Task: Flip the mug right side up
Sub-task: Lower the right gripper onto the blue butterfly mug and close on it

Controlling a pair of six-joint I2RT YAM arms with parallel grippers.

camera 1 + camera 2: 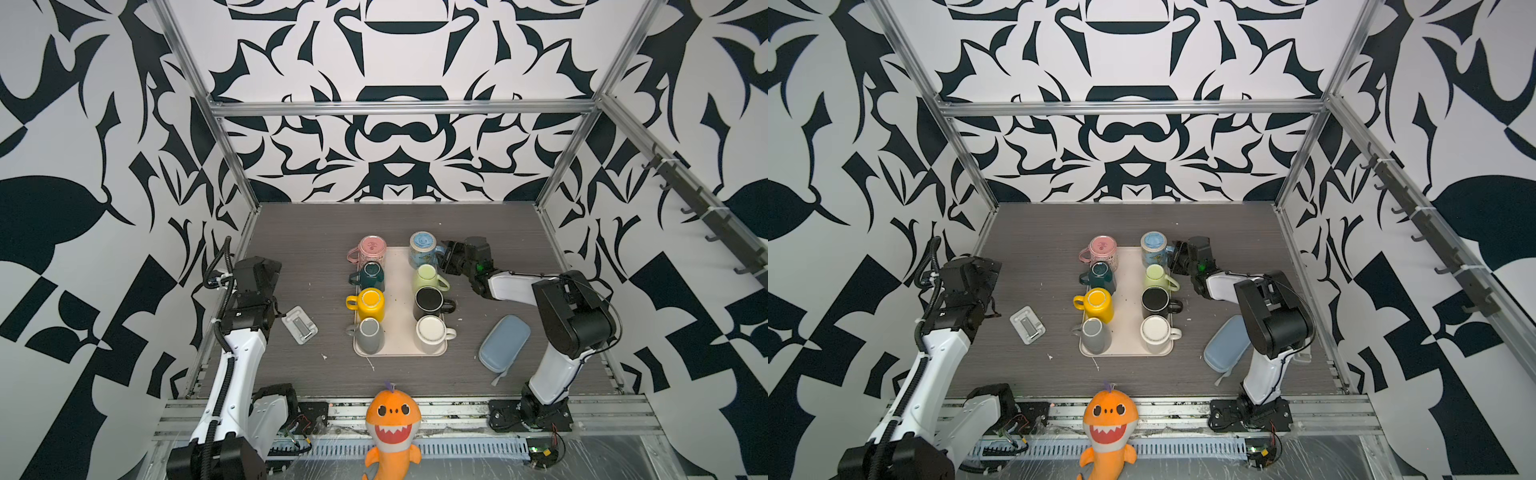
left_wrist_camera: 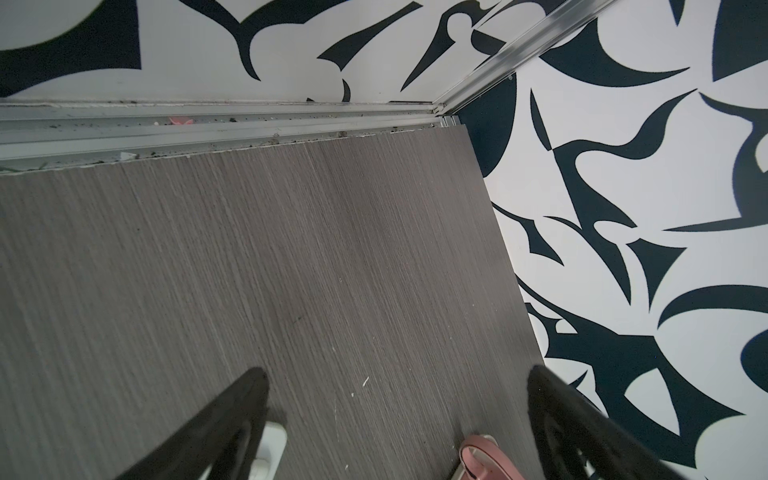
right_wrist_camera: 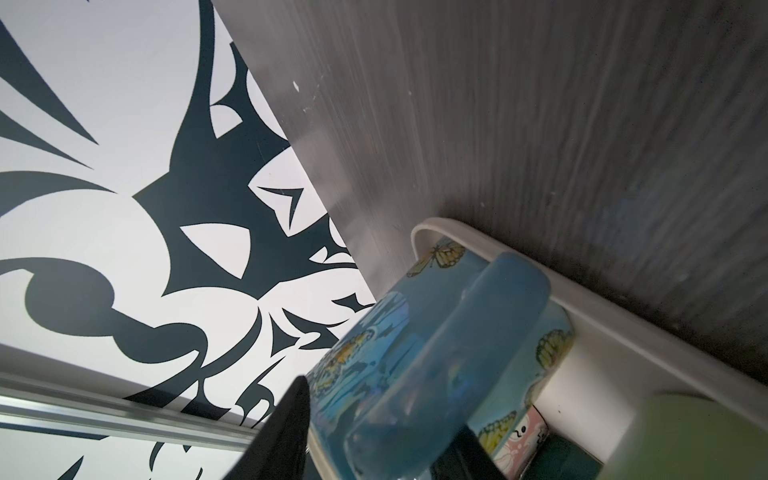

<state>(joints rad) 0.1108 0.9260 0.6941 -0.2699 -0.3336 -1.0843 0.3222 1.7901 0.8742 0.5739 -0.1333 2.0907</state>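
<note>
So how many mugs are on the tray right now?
8, in two columns. Left, far to near: pink mug, teal mug, yellow mug, grey mug. Right: blue mug, green mug, black mug, white mug.

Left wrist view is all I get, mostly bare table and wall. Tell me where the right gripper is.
Observer: The right gripper is at the blue mug, which is on the far right corner of the tray.
Operator: Report the mug's pose.
Observer: It stands mouth down, base up, with its handle toward the gripper.
Operator: Confirm the grip.
Observer: In the right wrist view the fingers flank the handle. They do not clamp it yet.
</note>
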